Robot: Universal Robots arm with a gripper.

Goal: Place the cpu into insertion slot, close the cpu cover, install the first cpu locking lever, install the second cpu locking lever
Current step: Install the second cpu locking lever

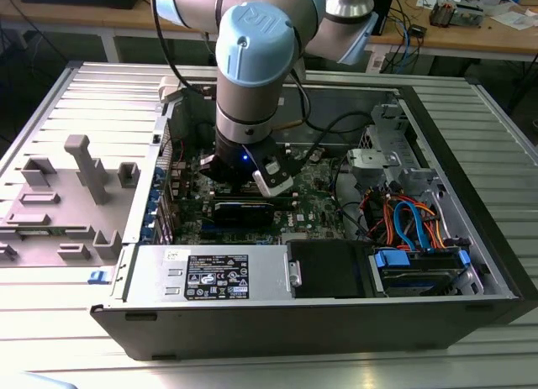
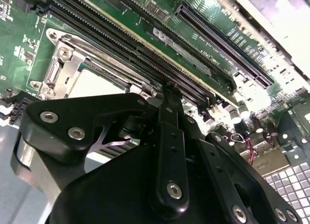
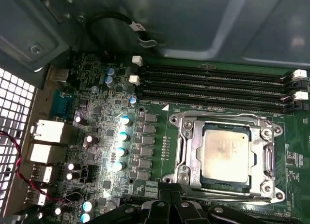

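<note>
I'm down inside the open computer case (image 1: 471, 238), my arm (image 1: 252, 61) plunged straight in over the green motherboard (image 3: 145, 151), and my claw (image 2: 167, 96) is right at the board's surface. In the second wrist view the black fingers (image 2: 169, 137) look drawn together into one narrow tip, landing at the edge of the socket frame beside the long black memory slots (image 2: 126, 45) — pinched closed as far as I can see, with nothing gripped between them. In the first wrist view, there's the cpu (image 3: 225, 155), silvery top up, sitting flat in the insertion slot (image 3: 190, 137). The cpu cover (image 3: 193, 158) lies down around it, its square window framing the chip. I can't make out from here whether the thin locking levers along the frame are latched. Memory slots run in a row just beyond the socket, and a column of small round capacitors (image 3: 122, 144) stands off to its side. In the exterior view a grey plastic fixture (image 1: 67, 196) rests on the table at the exterior view's left.
</note>
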